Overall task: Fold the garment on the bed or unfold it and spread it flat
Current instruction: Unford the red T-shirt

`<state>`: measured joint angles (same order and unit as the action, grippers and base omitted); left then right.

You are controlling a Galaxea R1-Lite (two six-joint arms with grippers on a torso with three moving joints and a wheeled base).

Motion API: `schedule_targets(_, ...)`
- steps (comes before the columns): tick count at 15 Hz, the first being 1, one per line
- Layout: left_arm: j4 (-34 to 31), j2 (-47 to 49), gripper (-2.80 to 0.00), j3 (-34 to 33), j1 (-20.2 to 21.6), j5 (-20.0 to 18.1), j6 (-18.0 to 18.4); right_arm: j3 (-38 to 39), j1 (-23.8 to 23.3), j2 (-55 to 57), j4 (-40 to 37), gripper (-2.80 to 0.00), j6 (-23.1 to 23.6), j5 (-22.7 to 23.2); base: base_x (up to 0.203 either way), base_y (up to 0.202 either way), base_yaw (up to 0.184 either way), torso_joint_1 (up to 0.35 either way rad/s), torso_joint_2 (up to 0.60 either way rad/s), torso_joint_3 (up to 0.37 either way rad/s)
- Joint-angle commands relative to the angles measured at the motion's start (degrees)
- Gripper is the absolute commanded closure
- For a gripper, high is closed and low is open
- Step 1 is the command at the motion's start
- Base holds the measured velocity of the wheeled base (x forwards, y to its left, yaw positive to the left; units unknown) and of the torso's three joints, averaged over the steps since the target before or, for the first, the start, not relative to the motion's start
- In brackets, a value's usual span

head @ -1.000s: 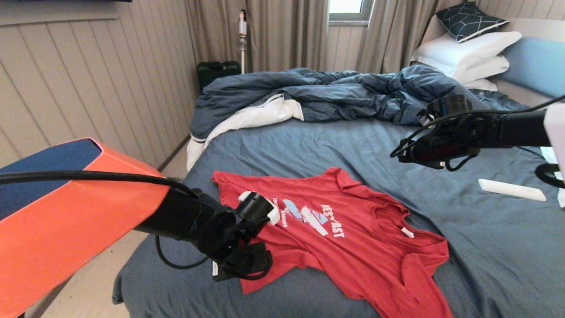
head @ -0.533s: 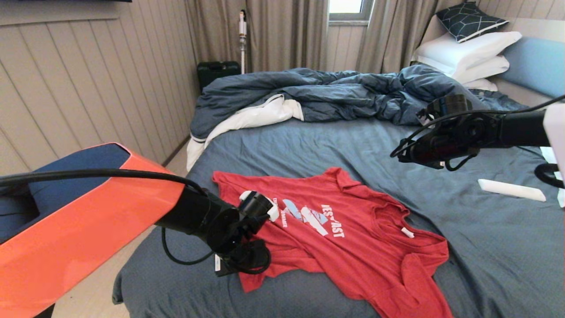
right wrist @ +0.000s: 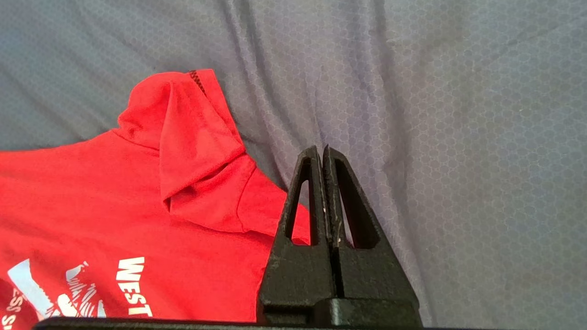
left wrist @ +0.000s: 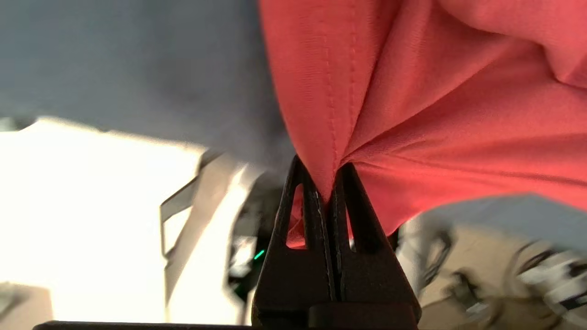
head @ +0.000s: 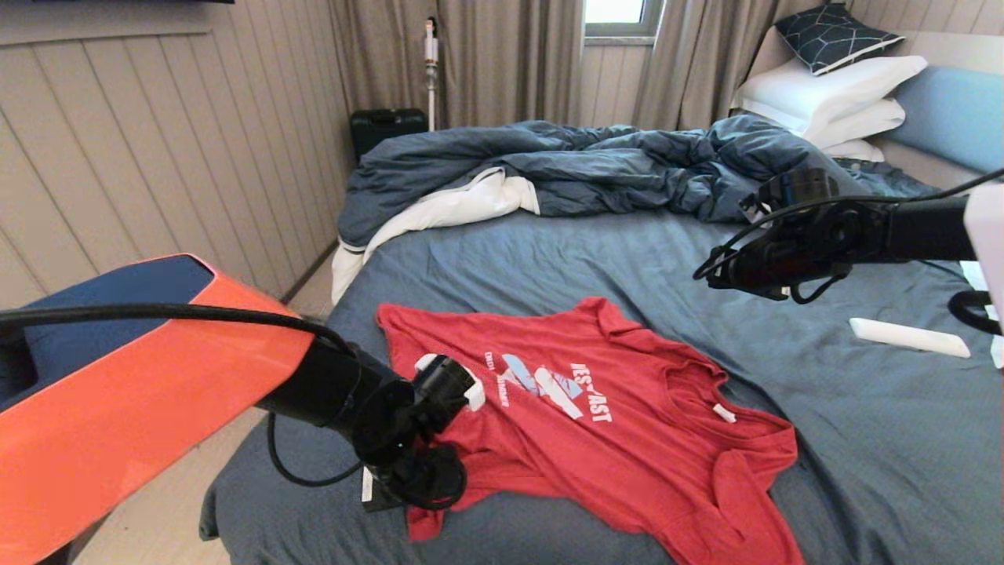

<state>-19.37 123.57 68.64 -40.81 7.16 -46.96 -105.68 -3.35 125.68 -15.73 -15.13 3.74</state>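
Note:
The garment (head: 627,424), a red T-shirt with a white and light-blue chest print, lies rumpled on the bed (head: 596,259) near its front edge, neck toward the right. My left gripper (head: 416,490) is at the shirt's near-left hem corner. In the left wrist view it (left wrist: 323,176) is shut on a pinch of the red cloth (left wrist: 412,91), which fans out from the tips. My right gripper (head: 710,278) hovers above the sheet beyond the shirt's far sleeve (right wrist: 192,151). It (right wrist: 322,153) is shut with nothing in it.
A crumpled dark blue duvet (head: 565,169) with white lining lies across the far half of the bed. White pillows (head: 831,94) are stacked at the far right. A long white object (head: 910,337) lies on the sheet at the right. The panelled wall and floor gap are to the left.
My left gripper closed on the shirt's hem corner and pulled it a little toward the bed's near-left edge. The right arm has not moved.

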Motion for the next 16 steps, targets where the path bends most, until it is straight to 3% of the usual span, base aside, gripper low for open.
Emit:
schedule_targets(1, -1.4, -4.0, 0.00, -3.2, 0.0, -0.2, 0.6, 0.0, 0.0, 0.1, -0.1, 0.00, -0.1, 0.0, 0.000, 0.000, 0.000, 0.000, 0.00, 0.000)
schedule_targets(6, -7.1, -8.2, 0.00, -5.9, -0.4, -0.5, 3.3, 0.0, -0.1, 0.1, -0.1, 0.00, -0.1, 0.0, 0.000, 0.000, 0.000, 0.000, 0.00, 0.000)
schedule_targets(16, -7.1, -10.8, 0.00, -13.5, -0.9, -0.7, 7.8, -0.1, -0.1, 1.1, -0.1, 0.00, -0.1, 0.0, 0.000, 0.000, 0.000, 0.000, 0.00, 0.000)
